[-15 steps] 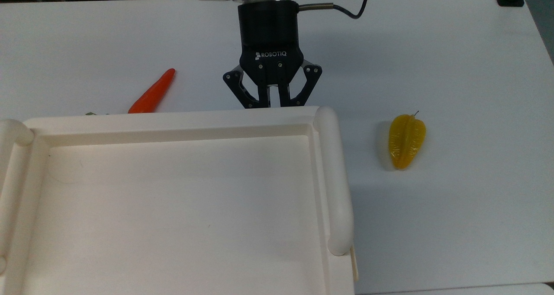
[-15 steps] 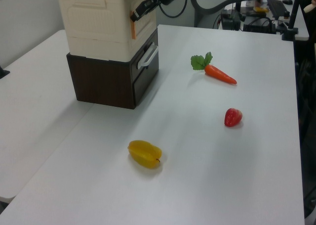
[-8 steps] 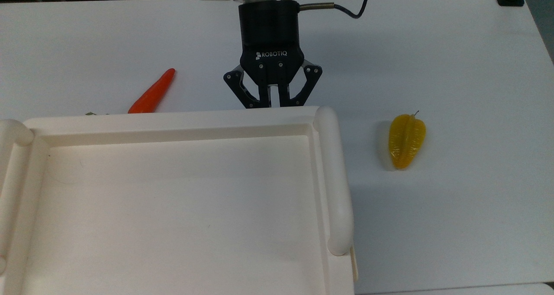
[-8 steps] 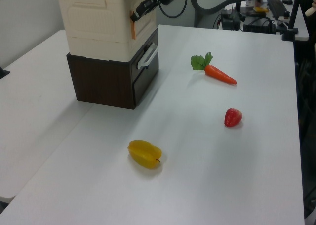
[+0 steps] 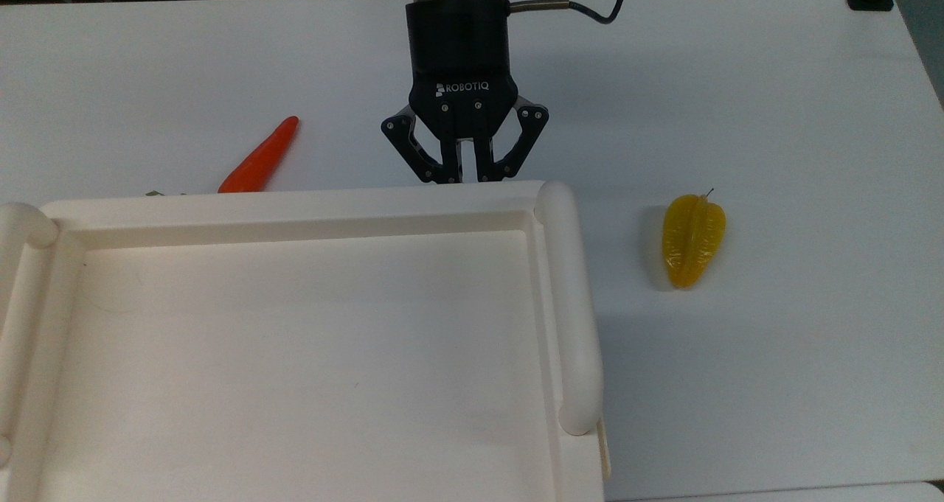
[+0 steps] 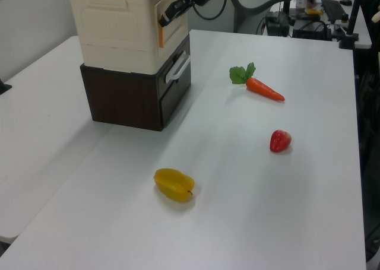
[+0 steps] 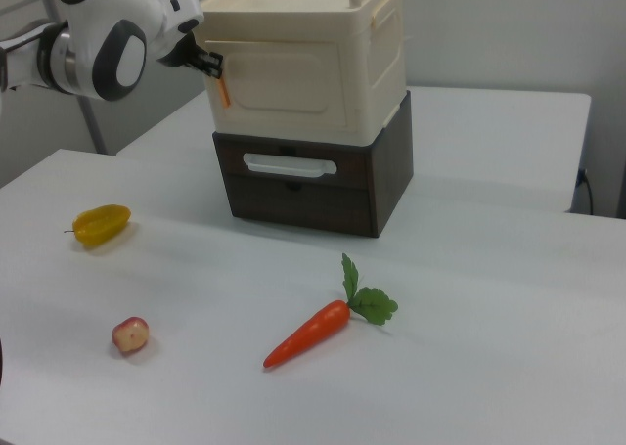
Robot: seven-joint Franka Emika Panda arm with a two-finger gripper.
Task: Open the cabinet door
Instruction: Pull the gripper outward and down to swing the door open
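A black two-finger gripper (image 5: 464, 180) at upper centre of the top view reaches the front edge of a cream plastic cabinet (image 7: 313, 73), its fingers drawn close together; what they pinch is hidden. The flat cream cabinet door (image 7: 279, 83) sits on the cabinet front, upper centre of the right view. An orange carrot (image 7: 308, 334) lies on the white table (image 7: 469, 367).

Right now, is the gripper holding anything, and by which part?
The gripper appears shut on the cabinet door's orange strip, at its upper end; the contact itself is hidden under the cabinet's top rim.
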